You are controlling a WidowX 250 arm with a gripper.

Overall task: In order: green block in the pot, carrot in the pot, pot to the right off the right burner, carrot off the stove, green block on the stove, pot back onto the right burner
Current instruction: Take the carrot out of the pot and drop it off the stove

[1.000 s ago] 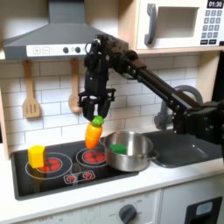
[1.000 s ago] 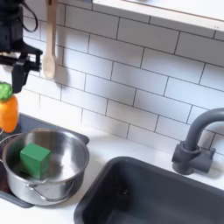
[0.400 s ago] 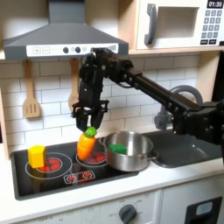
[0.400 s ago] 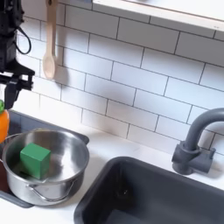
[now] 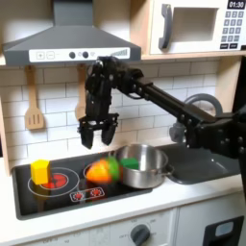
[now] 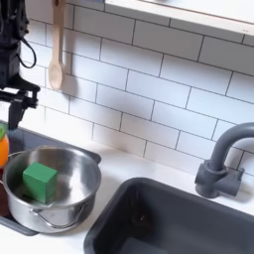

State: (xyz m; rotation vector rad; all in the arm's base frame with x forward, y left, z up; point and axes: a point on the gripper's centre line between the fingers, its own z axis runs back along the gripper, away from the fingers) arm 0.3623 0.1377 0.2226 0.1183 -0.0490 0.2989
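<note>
1. White subway tile [image 5: 58, 96] backs a toy kitchen, with a grey range hood [image 5: 60, 40] at the upper left of the first exterior view and a microwave [image 5: 197, 24] at its upper right.
2. Low in that frame lies the glossy black rectangular stove [image 5: 67, 184] with two red-ringed circles.
3. At mid-frame the black gripper [image 5: 98, 136] hangs above the cooktop, fingers spread and holding nothing.
4. Below it, the small orange toy carrot [image 5: 99, 171] lies blurred on the right burner [image 5: 96, 174], just beside the pot.
5. At the lower left of the second exterior view sits the shiny round stainless-steel pot [image 6: 62, 204], with the small bright green cube [image 6: 40, 181] inside.
6. Filling that frame's lower right is the dark grey rectangular sink [image 6: 179, 224], beside its arched faucet [image 6: 224, 159].
7. On the left burner [image 5: 54, 180] stands a yellow block [image 5: 40, 171].
</note>
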